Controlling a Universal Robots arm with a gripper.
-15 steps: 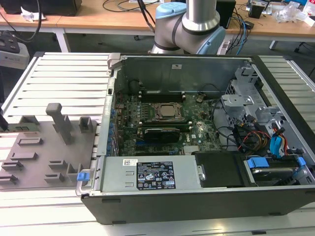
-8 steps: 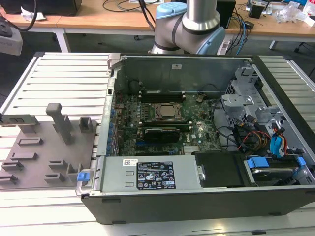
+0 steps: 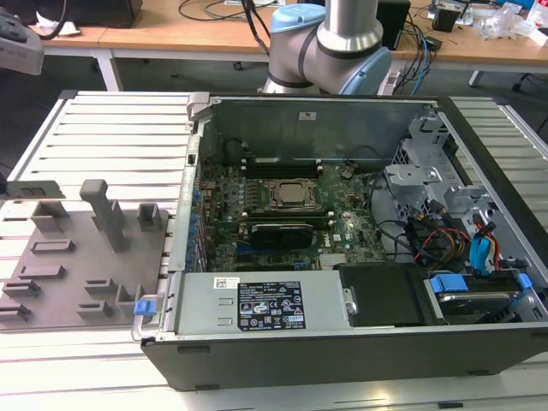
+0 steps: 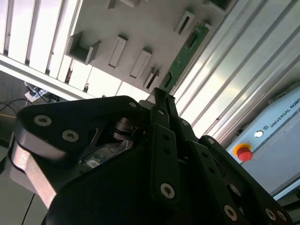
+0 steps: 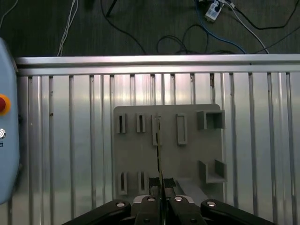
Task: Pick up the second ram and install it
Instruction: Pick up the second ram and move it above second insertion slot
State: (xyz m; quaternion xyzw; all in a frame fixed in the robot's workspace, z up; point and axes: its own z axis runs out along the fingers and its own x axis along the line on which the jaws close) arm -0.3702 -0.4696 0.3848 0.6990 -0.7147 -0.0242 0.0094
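Exterior view. Q: What do we set out in this panel?
A: We show an open computer case (image 3: 342, 351) lying on the slatted metal bench (image 3: 111, 137). Its motherboard (image 3: 342, 231) is exposed, with the CPU socket (image 3: 289, 194) near the middle. A grey fixture plate (image 3: 77, 257) with raised slot holders lies on the bench at the exterior view's left, just beside the case. The arm (image 3: 330, 43) rises behind the case.

Second wrist view. Q: In what state do we find the hand?
A: We find the hand (image 4: 161, 96) clenched on the second ram (image 4: 185, 54). The black fingers (image 4: 161, 140) meet on one end of the green stick. The rest of it runs out beyond the fingertips, seen against the border between the fixture plate and the bench ribs. A pale box with a red button (image 4: 242, 152) sits off to one side.

First wrist view. Q: Where does the stick lie relative to the plate?
A: We see the second ram edge-on, a thin line reaching from the hand across the fixture plate, in line with a narrow slot holder (image 5: 155, 133) in the farther row. We cannot tell whether it touches that holder or hangs clear of it.
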